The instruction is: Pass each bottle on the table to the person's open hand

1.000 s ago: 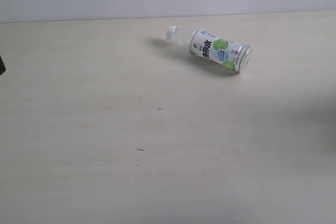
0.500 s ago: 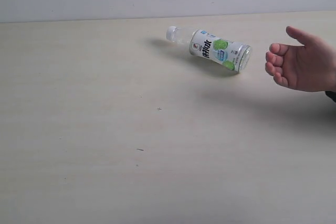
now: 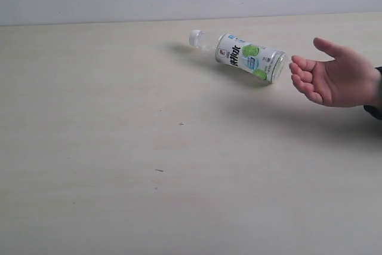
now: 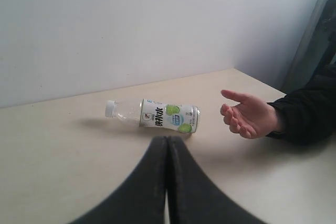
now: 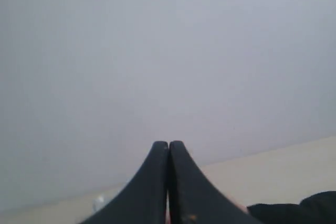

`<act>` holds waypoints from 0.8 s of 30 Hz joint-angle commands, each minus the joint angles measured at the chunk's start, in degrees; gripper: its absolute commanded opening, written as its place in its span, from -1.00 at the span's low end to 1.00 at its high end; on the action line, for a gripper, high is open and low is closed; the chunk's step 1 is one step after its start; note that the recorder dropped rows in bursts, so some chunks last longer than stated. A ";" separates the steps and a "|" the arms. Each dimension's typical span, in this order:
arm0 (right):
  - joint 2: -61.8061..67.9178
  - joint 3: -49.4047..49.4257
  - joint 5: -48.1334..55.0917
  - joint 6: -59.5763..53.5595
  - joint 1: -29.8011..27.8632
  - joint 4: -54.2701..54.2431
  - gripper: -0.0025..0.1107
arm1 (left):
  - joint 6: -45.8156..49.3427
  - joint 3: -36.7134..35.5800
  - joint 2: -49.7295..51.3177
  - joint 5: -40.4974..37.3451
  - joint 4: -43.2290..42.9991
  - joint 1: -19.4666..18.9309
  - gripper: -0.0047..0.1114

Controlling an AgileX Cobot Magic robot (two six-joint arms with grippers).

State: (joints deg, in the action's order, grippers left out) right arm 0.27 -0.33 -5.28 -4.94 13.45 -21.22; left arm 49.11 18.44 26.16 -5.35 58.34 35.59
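Showed person's open hand [image 3: 334, 79] pushed further in from 3 o'clock than half a second before, fingertips just beside base of bottle [image 3: 242, 56]. Found bottle lying sideways on tabletop [image 3: 119, 147] near 1 o'clock, cap toward 10. Saw left hand [image 4: 167, 142] and right hand [image 5: 168, 145] clenched, empty. Likely called for spreading left hand, then pinching mid-label. Left bottle unmoved.

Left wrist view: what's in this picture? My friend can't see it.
A small clear bottle with a white cap and a green-and-white label lies on its side on the pale table, and a person's open hand waits beside its bottom end, not touching it. The robot's left hand is shut and empty.
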 commanded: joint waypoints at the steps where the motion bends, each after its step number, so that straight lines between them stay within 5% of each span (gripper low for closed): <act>1: -0.27 0.33 -15.60 6.62 0.26 -6.93 -0.96 | 0.17 -0.24 -0.36 0.56 0.53 0.01 -0.92; 5: -0.02 -3.33 -27.71 14.27 0.26 -3.44 -0.96 | 0.17 -0.24 -0.36 0.56 0.53 0.01 -0.92; 12: 27.05 -28.47 -20.51 4.94 0.26 -2.28 -0.96 | 0.17 -0.24 -0.36 0.56 0.53 0.01 -0.92; 16: 50.86 -48.52 -1.20 -7.10 0.26 -1.75 -0.96 | 0.17 -0.24 -0.36 0.56 0.53 0.01 -0.92; 20: 82.10 -76.81 30.87 -11.79 0.26 -0.70 -0.96 | 0.17 -0.24 -0.36 0.56 0.53 0.01 -0.92; 24: 101.27 -92.64 44.14 -11.92 0.26 3.27 -0.96 | 0.17 -0.24 -0.36 0.56 0.53 0.01 -0.92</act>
State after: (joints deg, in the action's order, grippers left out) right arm 95.92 -87.54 33.67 -16.16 13.63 -21.13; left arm 49.11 18.44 26.16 -5.35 58.34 35.59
